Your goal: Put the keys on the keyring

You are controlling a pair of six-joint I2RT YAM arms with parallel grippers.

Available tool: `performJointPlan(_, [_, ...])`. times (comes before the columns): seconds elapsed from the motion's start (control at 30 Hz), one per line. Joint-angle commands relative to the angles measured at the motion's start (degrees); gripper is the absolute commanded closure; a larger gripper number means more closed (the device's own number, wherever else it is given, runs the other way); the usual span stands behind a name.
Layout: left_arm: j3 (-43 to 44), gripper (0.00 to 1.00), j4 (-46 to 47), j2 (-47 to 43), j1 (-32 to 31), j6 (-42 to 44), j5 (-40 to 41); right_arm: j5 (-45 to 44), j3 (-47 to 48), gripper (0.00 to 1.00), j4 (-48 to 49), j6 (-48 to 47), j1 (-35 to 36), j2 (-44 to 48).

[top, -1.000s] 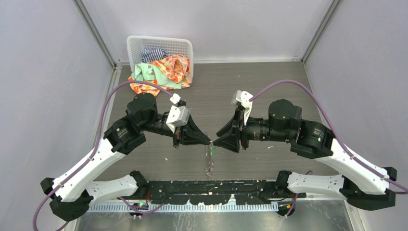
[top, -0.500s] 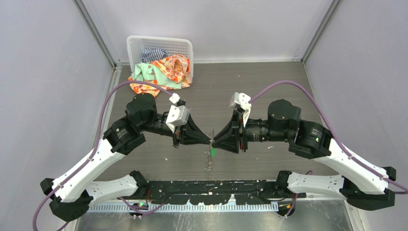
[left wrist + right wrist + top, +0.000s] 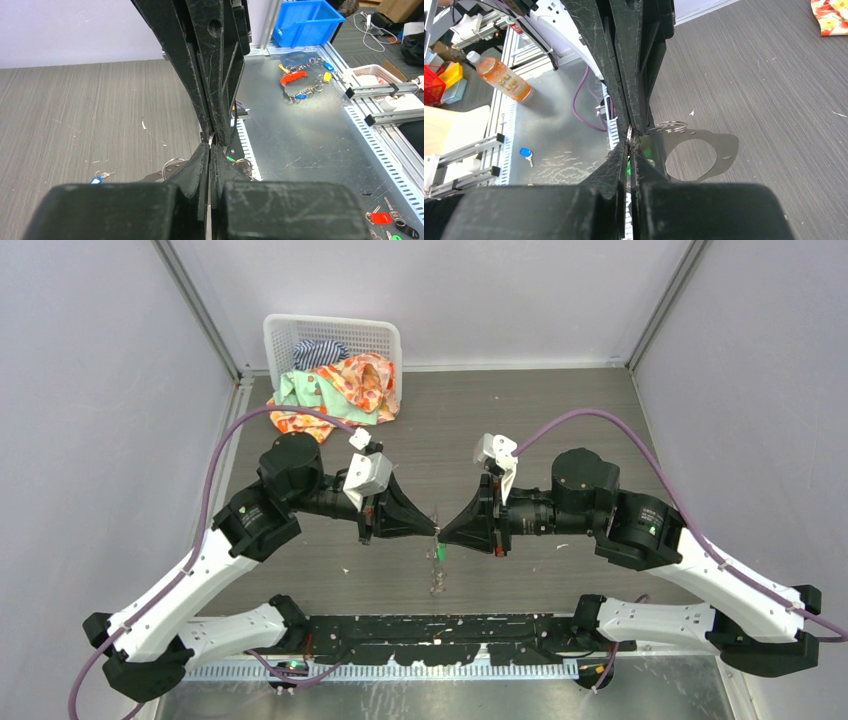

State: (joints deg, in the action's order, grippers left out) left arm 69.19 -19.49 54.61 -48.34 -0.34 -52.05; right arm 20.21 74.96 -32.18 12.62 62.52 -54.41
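**Item: the keyring** (image 3: 436,582). Flat grey plate with a big round hole and small wire rings at its edge. It hangs over the middle of the table (image 3: 560,420), at 6 o'clock from the point where the two pincer tips meet. Its top is caught between them.

**Item: green key** (image 3: 440,553). It hangs on the keyring just below the tips, clear of the table top.

**Item: blue key** (image 3: 96,179). It lies flat on the wood grain at 8 o'clock from the tips in the left wrist view, well apart from the ring and held by nothing.

**Item: left gripper** (image 3: 435,531). It reaches in from 9 o'clock with its jaws pressed together on a wire ring at the top of the keyring.

**Item: right gripper** (image 3: 443,532). It reaches in from 3 o'clock, tip to tip with the left. Its jaws are drawn to a hairline slit on the same stretch of wire.

**Item: white basket** (image 3: 330,332). It stands at 11 o'clock in the far corner, with patterned cloths (image 3: 345,390) spilling over its near rim.
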Motion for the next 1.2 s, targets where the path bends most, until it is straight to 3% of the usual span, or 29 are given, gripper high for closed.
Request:
performJointPlan(0.0, [-0.23, 1.0, 2.55, -1.71, 0.17, -0.44, -0.02, -0.72, 0.41, 0.97, 4.65, 1.1, 0.13, 0.37])
performJointPlan(0.17, [-1.71, 1.0, 0.39, -2.35, 0.17, 1.8, 0.87, -1.04, 2.69, 0.99, 0.85, 1.03, 0.13, -0.38])
performJointPlan(0.3, [-2.33, 1.0, -2.51, -2.49, 0.17, 5.25, 3.04, -2.1, 8.52, 0.99, -7.99, 0.82, 0.07, -3.35])
performJointPlan(0.4, [-0.74, 0.76, -6.05, -1.75, 0.17, 8.38, 4.39, -2.9, 14.53, 0.99, -16.64, 0.21, 0.18, -7.41])
performJointPlan(0.53, [5.7, 0.63, -16.3, 1.47, 0.17, 16.27, 2.73, -2.94, 22.19, 0.99, -26.54, -1.38, 0.55, -12.97])
performJointPlan(0.67, [10.76, 0.62, -24.47, 4.82, 0.17, 20.77, 0.33, -2.65, 26.67, 0.99, -32.22, -3.18, 1.49, -17.04])
performJointPlan(0.87, [12.58, 0.69, -27.92, 6.2, 0.17, 24.7, -2.26, -2.37, 30.87, 0.99, -35.31, -4.95, 2.68, -20.44])
performJointPlan(1.17, [12.38, 0.69, -29.16, 7.76, 0.17, 25.83, -3.8, -0.64, 34.28, 0.99, -37.22, -6.12, 3.08, -23.78])
